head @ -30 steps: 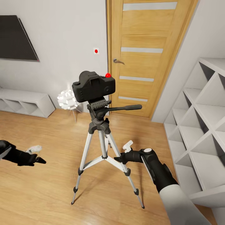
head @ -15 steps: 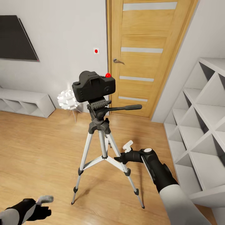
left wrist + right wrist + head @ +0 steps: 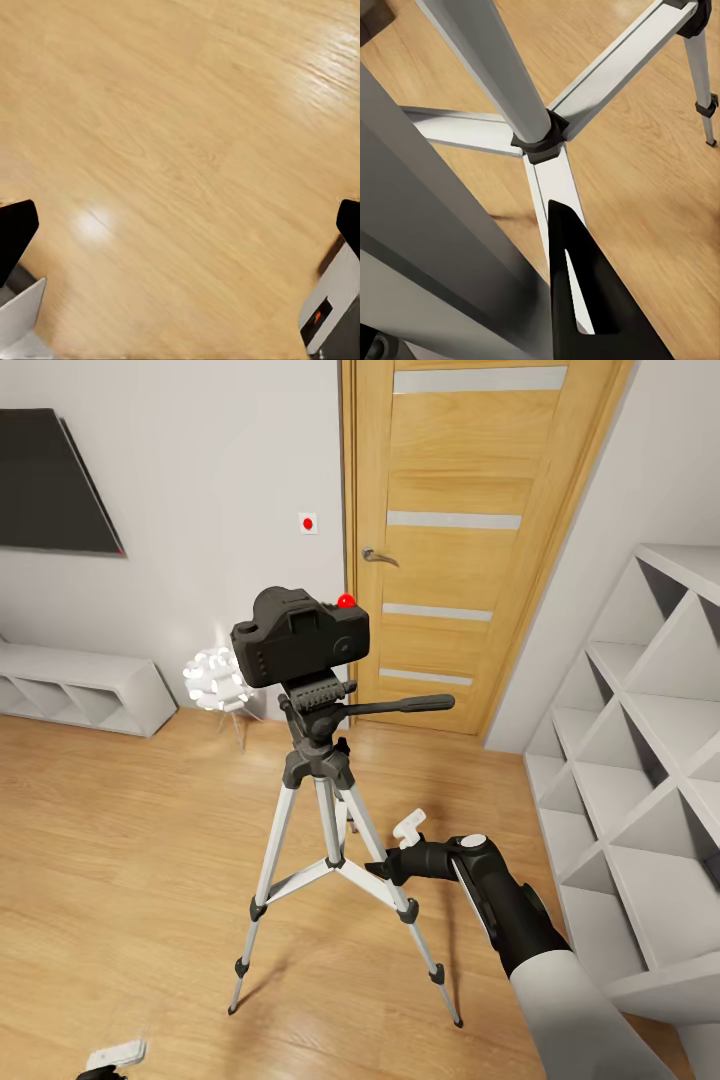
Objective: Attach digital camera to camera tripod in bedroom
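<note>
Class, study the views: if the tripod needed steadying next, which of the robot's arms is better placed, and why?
Probably the right: the right gripper sits beside the camera tripod, whose braces loom in its wrist view. The left gripper hangs low, facing bare floor.

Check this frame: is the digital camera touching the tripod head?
Touching. Head view shows the digital camera seated directly on the camera tripod head, no gap.

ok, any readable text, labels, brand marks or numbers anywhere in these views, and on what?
None: no words or numbers can be read in any view.
Camera: no brand mark, only a red dot on top.
Wall plate left of the door: a red dot, no lettering.
Left gripper: one finger carries a small red mark, too small to read.
</note>
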Controlling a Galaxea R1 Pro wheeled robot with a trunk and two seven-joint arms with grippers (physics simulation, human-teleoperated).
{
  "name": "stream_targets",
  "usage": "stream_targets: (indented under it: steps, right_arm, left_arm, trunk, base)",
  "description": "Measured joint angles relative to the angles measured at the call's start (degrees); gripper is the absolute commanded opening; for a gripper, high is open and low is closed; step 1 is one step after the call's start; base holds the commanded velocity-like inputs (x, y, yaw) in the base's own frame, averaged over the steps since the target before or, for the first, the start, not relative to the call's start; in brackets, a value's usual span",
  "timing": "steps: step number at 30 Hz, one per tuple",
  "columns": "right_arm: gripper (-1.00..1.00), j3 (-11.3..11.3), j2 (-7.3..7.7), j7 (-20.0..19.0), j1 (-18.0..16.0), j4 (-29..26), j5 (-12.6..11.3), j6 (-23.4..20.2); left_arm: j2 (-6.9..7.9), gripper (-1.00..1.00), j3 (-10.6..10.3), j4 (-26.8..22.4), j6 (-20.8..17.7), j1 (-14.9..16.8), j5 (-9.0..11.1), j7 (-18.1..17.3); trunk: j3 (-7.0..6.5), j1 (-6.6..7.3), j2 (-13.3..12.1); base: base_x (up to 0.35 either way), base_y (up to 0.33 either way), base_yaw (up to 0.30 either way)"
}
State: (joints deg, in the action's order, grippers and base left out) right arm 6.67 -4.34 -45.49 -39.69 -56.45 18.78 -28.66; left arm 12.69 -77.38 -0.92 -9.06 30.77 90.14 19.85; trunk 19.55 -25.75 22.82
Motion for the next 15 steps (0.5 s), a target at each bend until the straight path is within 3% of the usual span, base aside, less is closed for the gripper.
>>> stream_targets:
  steps: [2,8,13,15]
  right_arm:
    - [-1.00,0.0,-0.01,0.0,0.0,0.0,0.0,0.0]
    - [-1.00,0.0,-0.02,0.0,0.0,0.0,0.0,0.0]
    - [-1.00,0.0,-0.03,0.0,0.0,0.0,0.0,0.0]
    - [-1.00,-0.7,0.62,-0.6,0.6,-0.8,-0.7,-0.2]
  left_arm:
    - [-0.93,1.00,0.1,-0.2,0.2,-1.9,1.2,0.5]
    - [-3.82,1.00,0.1,-0.3,0.6,-6.0,2.1,0.6]
    - [-5.01,1.00,0.0,-0.4,0.9,-8.6,2.3,0.3]
    - [-5.65,1.00,0.3,-0.3,1.6,-9.3,3.0,-0.3]
  trunk:
    - [0.00,0.00,0.0]
    - [0.00,0.00,0.0]
    - [0.00,0.00,0.0]
    - [0.00,-0.01,0.0]
  base:
    - [0.000,0.000,0.000]
    - [0.000,0.000,0.000]
    - [0.000,0.000,0.000]
    - [0.000,0.000,0.000]
